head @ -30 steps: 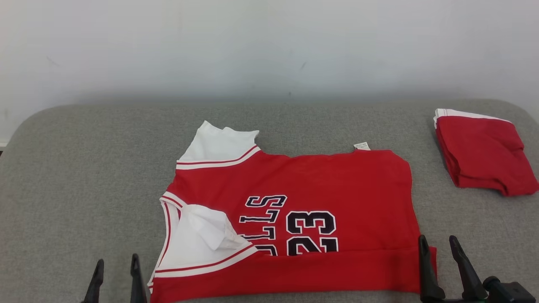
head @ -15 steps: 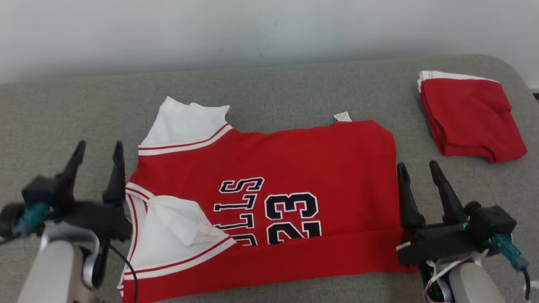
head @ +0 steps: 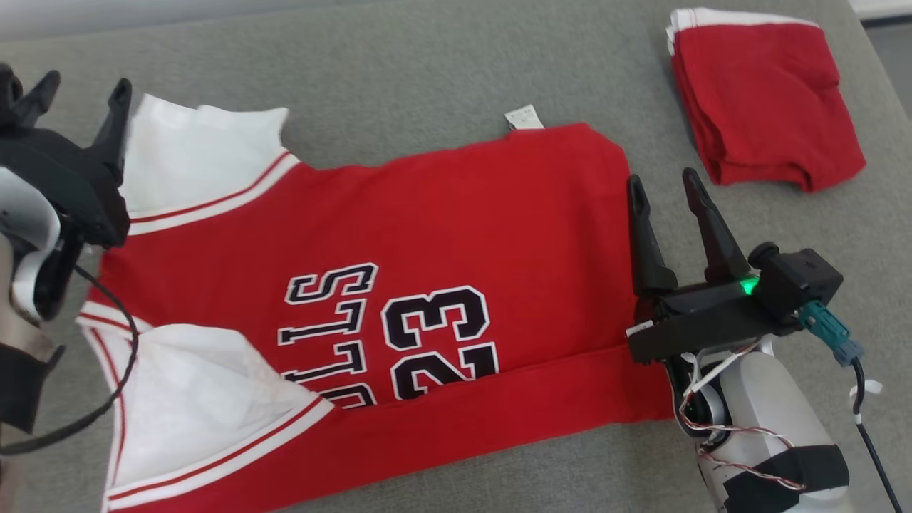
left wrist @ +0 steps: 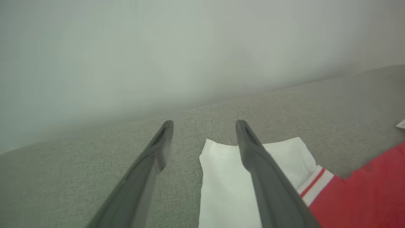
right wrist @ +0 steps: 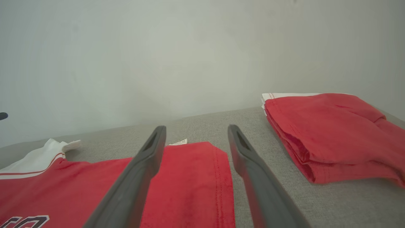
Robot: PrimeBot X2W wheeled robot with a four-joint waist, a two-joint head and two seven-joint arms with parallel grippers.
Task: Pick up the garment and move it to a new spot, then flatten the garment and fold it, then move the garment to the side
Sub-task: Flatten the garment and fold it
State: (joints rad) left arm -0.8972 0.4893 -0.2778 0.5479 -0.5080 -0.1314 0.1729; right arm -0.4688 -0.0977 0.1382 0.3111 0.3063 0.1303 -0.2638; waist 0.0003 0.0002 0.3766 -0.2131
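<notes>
Jersey [head: 463, 214] | our left gripper [head: 85, 84] wide at 10 o'clock, right gripper [head: 662, 178] wide at 3 | risk: single-layer pinch could bunch it

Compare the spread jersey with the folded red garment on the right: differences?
The jersey lies spread wide, only its near edge folded over; the folded garment is a compact stack. The jersey shows white sleeves and black print; the folded garment shows plain red with a white edge. Both are red, resting on the grey surface.
</notes>
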